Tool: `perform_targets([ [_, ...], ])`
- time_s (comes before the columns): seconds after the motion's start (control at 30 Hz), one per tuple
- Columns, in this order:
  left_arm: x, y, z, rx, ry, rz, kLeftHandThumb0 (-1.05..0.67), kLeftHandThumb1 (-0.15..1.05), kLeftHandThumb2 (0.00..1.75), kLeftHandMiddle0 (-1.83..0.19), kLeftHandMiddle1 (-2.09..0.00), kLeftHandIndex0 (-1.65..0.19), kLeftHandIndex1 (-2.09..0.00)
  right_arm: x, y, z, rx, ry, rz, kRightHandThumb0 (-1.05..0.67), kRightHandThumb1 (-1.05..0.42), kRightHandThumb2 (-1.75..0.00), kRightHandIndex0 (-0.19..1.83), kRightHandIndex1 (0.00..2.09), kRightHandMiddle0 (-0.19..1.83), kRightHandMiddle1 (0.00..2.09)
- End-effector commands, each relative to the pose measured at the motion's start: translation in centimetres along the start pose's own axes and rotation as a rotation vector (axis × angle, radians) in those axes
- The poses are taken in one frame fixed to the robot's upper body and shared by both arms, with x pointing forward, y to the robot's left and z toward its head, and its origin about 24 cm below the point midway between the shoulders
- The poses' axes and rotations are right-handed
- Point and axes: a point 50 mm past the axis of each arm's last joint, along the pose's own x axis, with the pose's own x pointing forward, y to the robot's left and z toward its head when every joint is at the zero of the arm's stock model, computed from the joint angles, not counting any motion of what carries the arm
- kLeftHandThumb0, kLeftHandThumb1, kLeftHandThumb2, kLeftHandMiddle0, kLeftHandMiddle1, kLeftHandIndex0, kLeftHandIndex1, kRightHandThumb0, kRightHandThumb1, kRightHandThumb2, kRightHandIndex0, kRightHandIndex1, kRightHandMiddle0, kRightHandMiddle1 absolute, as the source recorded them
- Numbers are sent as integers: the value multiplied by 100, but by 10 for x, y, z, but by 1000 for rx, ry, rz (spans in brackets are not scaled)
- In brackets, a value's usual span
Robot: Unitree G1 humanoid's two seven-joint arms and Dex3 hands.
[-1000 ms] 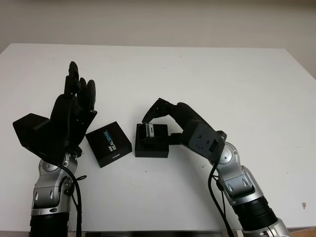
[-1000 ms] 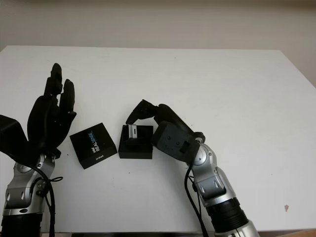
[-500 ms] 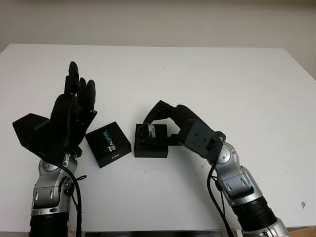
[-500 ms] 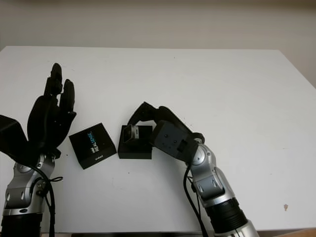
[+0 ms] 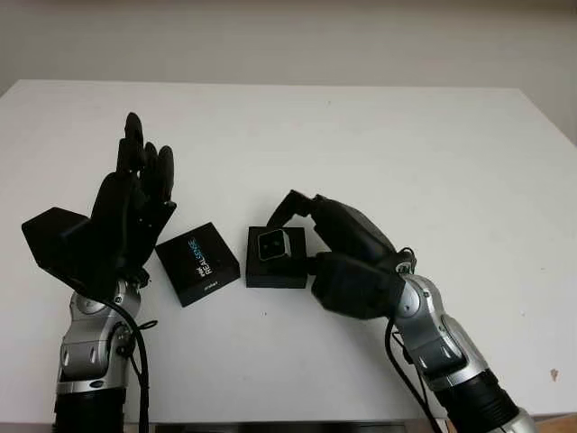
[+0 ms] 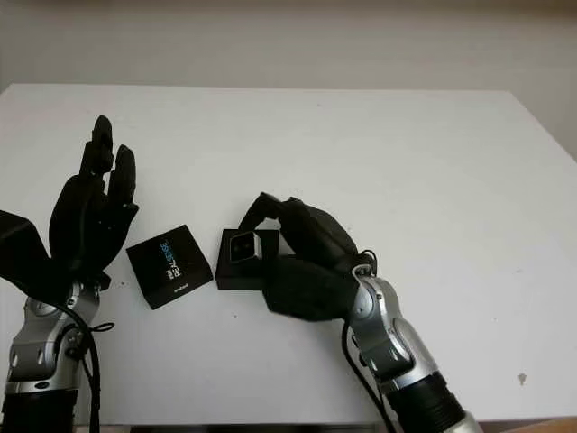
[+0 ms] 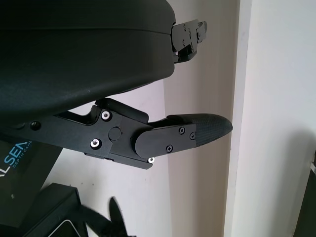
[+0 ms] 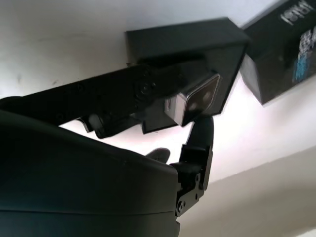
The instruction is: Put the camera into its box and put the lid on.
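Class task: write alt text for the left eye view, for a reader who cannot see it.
The right hand holds a small silver camera over an open black box on a white table. The printed black lid lies beside it; the open left hand is raised.

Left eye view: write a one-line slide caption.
Right hand holds camera over box; lid beside; left hand raised.

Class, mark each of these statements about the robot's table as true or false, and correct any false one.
1. The right hand grips the camera over the open box. True.
2. The lid is already on the box. False: it lies on the table beside the box, on the left hand's side.
3. The left hand holds the lid. False: it is open, raised above the table.
4. The lid bears printed lettering. True.
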Motion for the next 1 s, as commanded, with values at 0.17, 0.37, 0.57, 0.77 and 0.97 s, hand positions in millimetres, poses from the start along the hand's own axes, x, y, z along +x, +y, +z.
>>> perform_targets([
  [0.17,0,2,5,8,-14,-5,-59,105,51,19,0,19,0,-11,-5,8,-172,-34,-9,-50,-91,-5,-3,7,18,19],
  [0.37,0,2,4,8,-12,-2,-59,105,51,19,0,19,0,-17,-6,11,-219,-52,-15,-50,-92,-6,-6,5,14,13],
  [0.57,-1,2,4,8,-14,5,-59,105,51,19,0,19,0,-18,-8,13,-231,-67,-36,-50,-94,-6,-7,5,11,9],
  [0.77,-1,1,4,6,-12,4,-60,105,51,19,0,19,0,-22,-11,12,-237,-176,-52,-63,-104,-35,3,8,8,6],
  [0.97,-1,1,4,6,-15,13,-60,105,50,19,0,19,0,-26,-12,2,-220,-255,70,-73,-105,-52,-2,4,0,3],
])
